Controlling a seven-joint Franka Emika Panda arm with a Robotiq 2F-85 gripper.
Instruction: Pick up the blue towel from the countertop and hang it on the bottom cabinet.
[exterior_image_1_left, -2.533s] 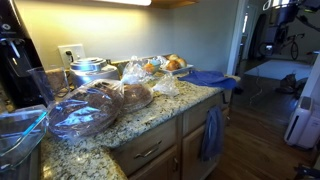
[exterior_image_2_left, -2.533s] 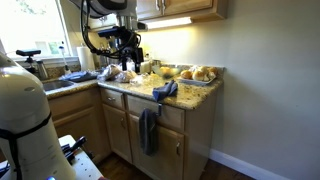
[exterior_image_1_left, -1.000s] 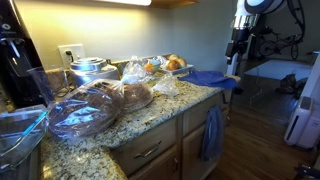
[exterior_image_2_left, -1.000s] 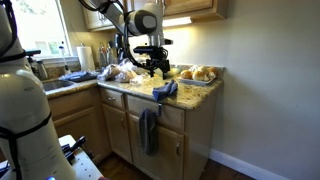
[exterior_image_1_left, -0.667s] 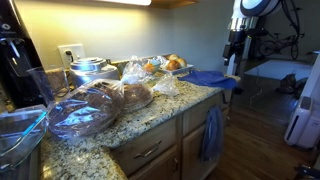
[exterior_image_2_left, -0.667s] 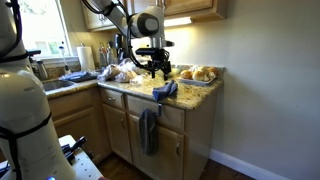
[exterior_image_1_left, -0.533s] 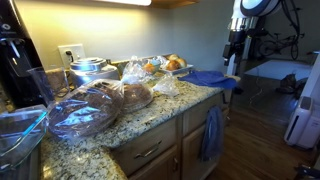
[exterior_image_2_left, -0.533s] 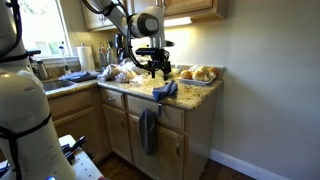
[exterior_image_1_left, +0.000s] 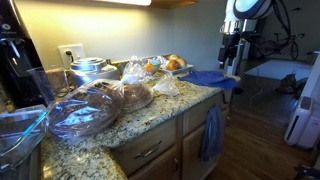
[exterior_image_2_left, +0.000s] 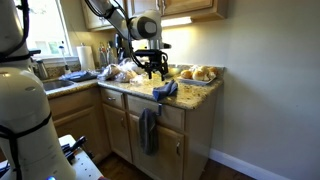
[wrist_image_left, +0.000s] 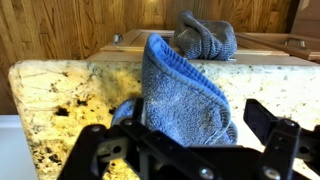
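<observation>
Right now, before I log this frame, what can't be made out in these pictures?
- Wrist view: the blue towel's lower edge is hidden behind the gripper, so contact cannot be told.
- Both exterior views: the gripper's finger spread is too small and dark to read.
- An exterior view: the bottom cabinet's base is cut off by the lower frame edge.
</observation>
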